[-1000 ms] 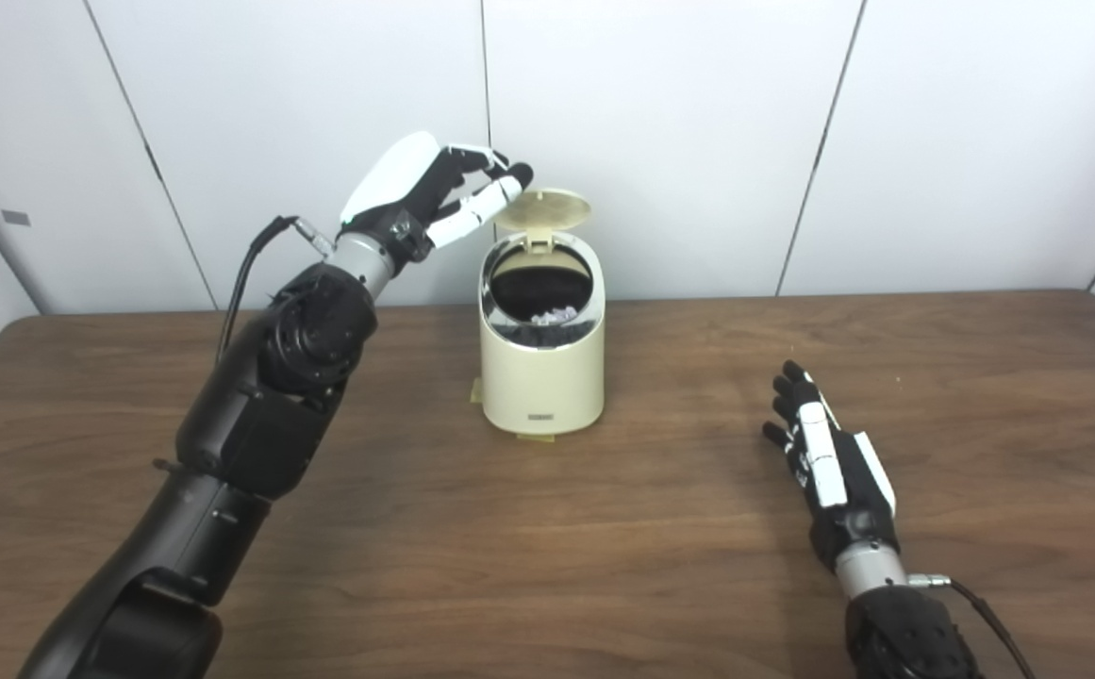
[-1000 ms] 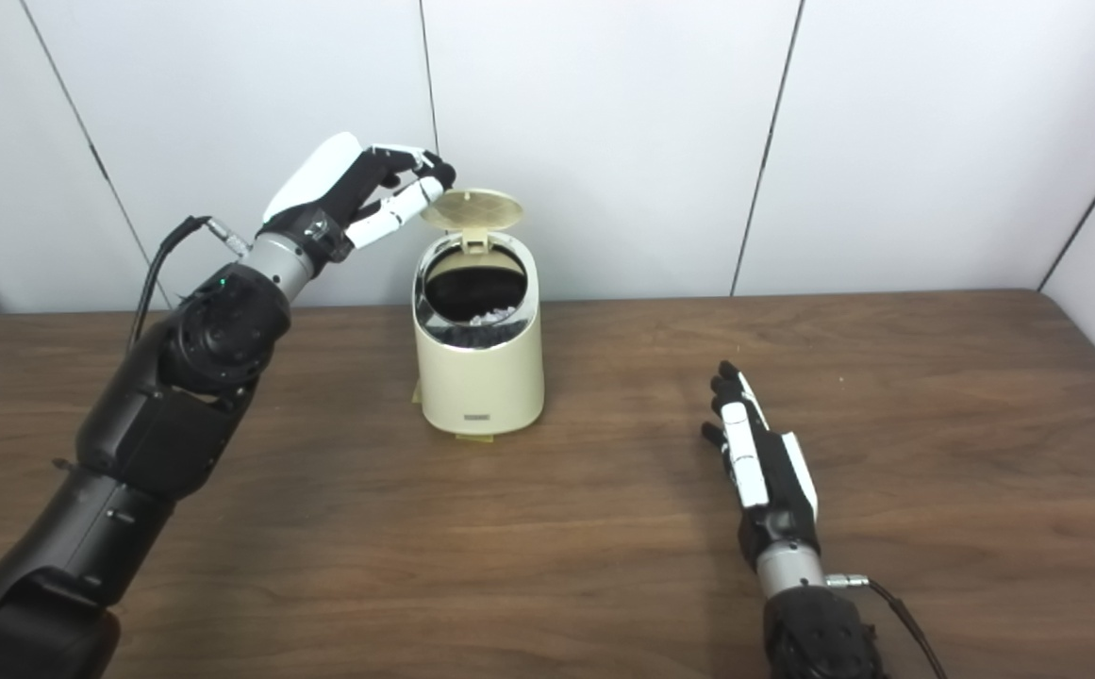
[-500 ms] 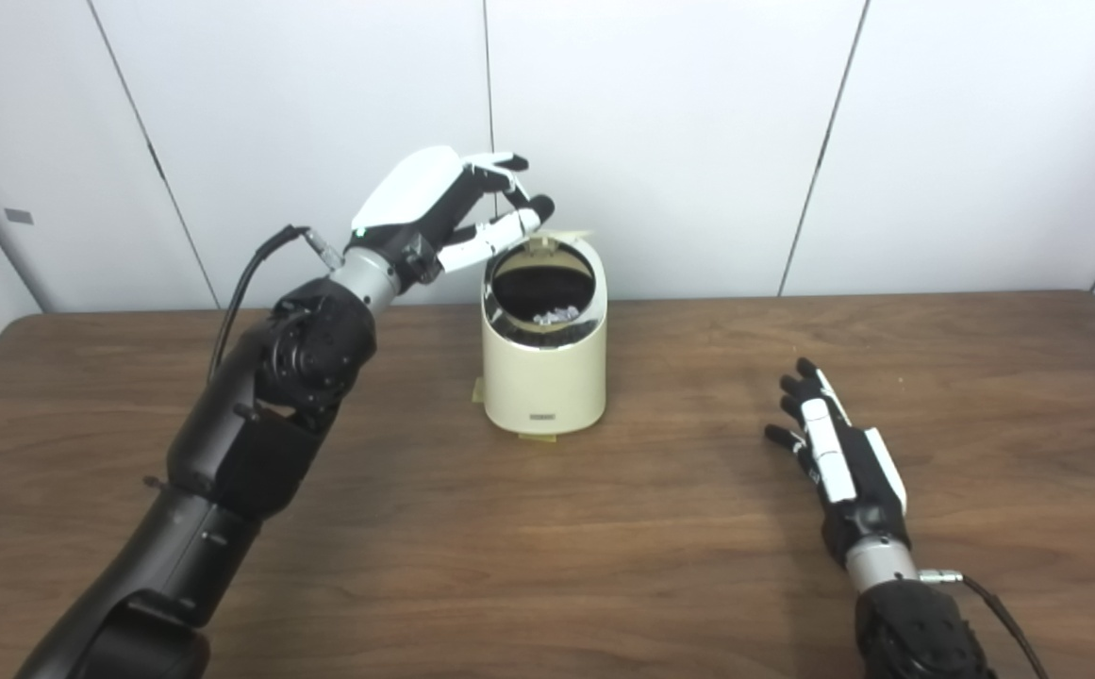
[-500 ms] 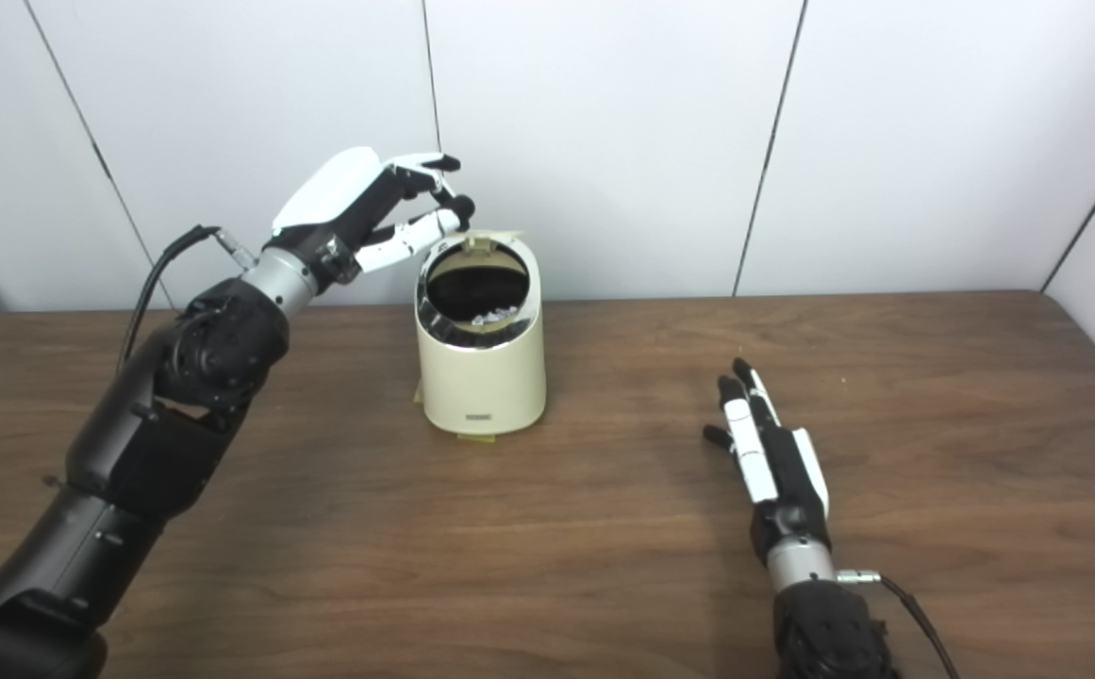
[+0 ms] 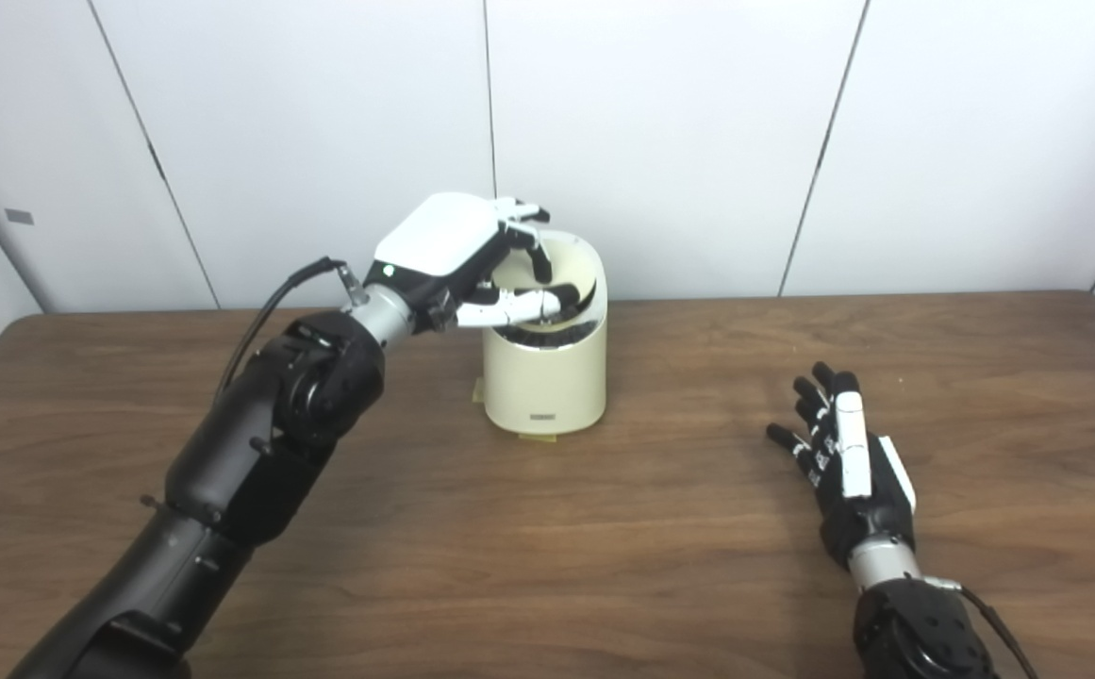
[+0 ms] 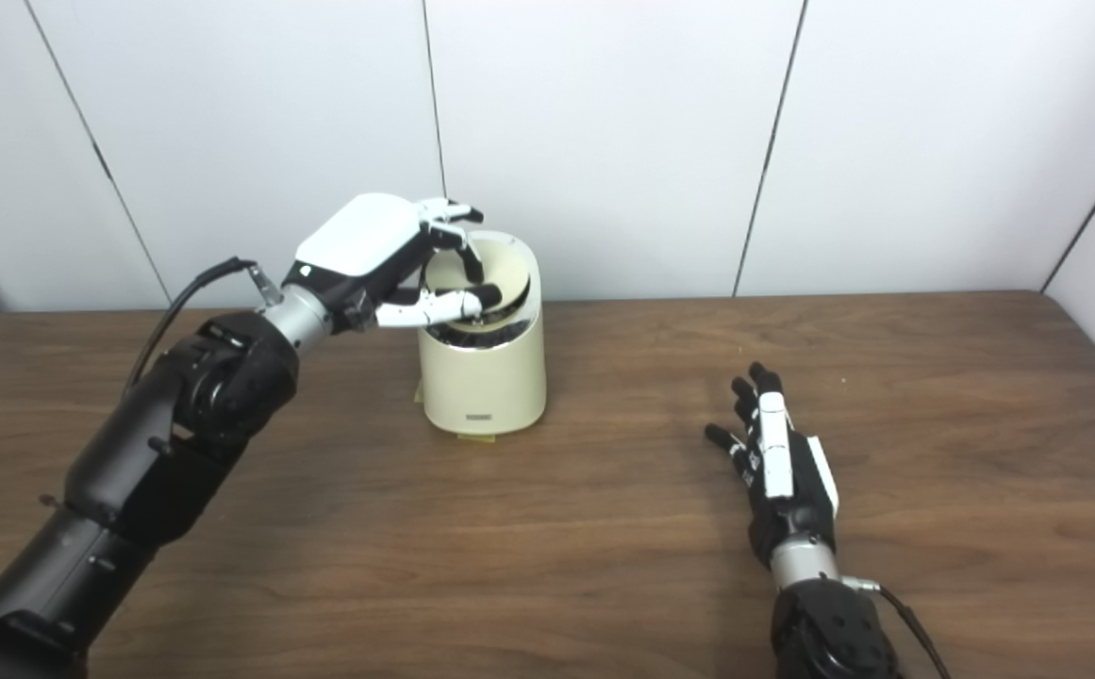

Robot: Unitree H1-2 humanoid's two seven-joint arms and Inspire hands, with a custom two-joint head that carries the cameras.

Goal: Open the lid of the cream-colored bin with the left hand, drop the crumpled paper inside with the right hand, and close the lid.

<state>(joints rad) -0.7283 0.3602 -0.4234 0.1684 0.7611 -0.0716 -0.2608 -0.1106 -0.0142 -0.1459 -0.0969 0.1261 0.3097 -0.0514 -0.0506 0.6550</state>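
Observation:
The cream-colored bin (image 5: 543, 377) stands at the back middle of the table. Its lid (image 5: 573, 268) is tilted low over the opening, with a dark gap left at the front rim. My left hand (image 5: 457, 253) arches over the bin top, its fingers (image 5: 536, 253) curled down onto the lid and the thumb stretched across the gap. It holds nothing. The crumpled paper is hidden inside the bin. My right hand (image 5: 847, 462) lies open and on edge above the table, well to the right of the bin.
The brown wooden table (image 5: 604, 547) stretches wide around the bin. A white panelled wall (image 5: 698, 141) rises just behind it. A yellowish pad (image 5: 477, 391) pokes out from under the bin's base.
My left hand has come forward and down over the bin, bringing the lid from upright to almost shut. The right hand moved a little to the right above the table.

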